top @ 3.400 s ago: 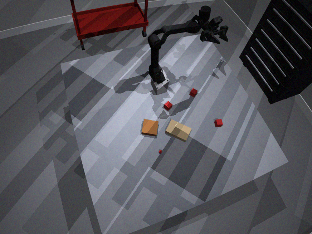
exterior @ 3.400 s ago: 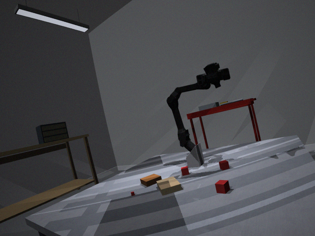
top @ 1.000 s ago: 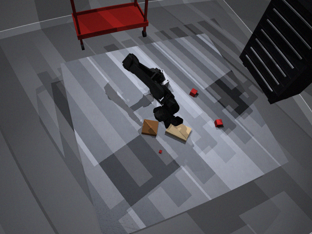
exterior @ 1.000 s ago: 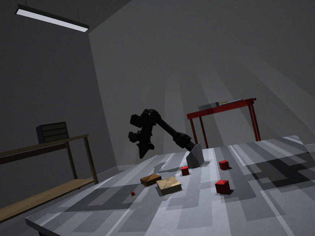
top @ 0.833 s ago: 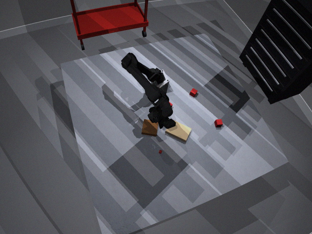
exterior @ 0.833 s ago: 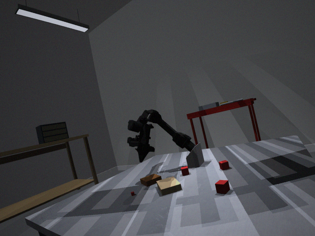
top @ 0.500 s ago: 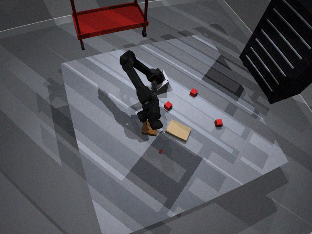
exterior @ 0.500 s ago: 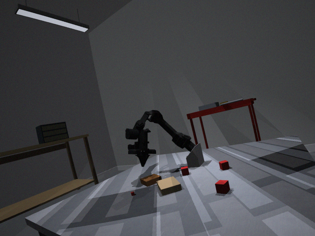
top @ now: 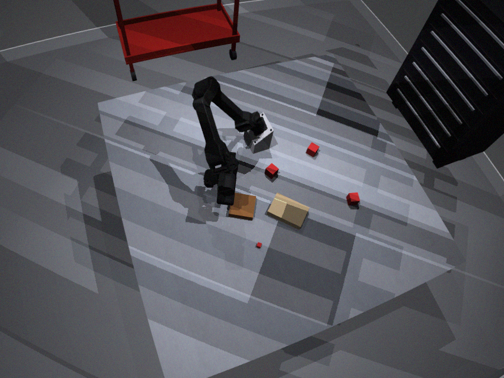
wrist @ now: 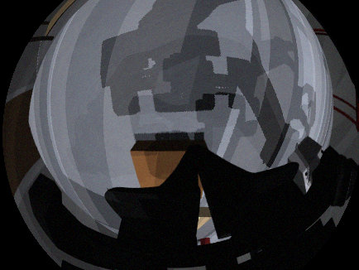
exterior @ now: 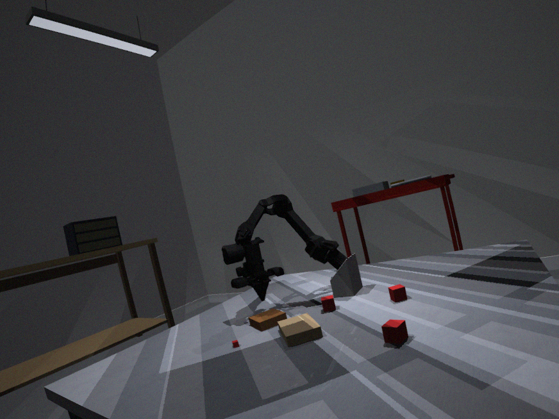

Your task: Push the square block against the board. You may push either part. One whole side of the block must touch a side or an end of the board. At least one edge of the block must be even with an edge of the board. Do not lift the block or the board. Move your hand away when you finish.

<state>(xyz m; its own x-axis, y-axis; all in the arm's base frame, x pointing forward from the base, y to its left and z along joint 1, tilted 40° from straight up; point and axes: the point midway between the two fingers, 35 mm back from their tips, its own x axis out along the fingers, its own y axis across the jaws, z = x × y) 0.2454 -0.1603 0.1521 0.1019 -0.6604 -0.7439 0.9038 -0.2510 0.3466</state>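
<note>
The square orange block point(top: 242, 206) lies flat on the table, with the tan board point(top: 288, 209) to its right across a narrow gap; they do not touch. My gripper point(top: 225, 200) points down, shut and empty, at the block's left edge. In the exterior view its tip point(exterior: 262, 295) hangs just behind the block point(exterior: 266, 318) and a little above the table, with the board point(exterior: 299, 328) nearer the camera. In the wrist view the block point(wrist: 155, 167) shows to the left of my dark, closed fingers point(wrist: 198, 171). I cannot tell if the fingers touch the block.
Three red cubes point(top: 271, 170) point(top: 312, 149) point(top: 352, 198) and a tiny red cube point(top: 258, 244) lie around the table. The arm's grey base point(top: 260, 138) stands behind the block. A red cart point(top: 177, 30) and a black drawer cabinet point(top: 451, 77) stand off the table.
</note>
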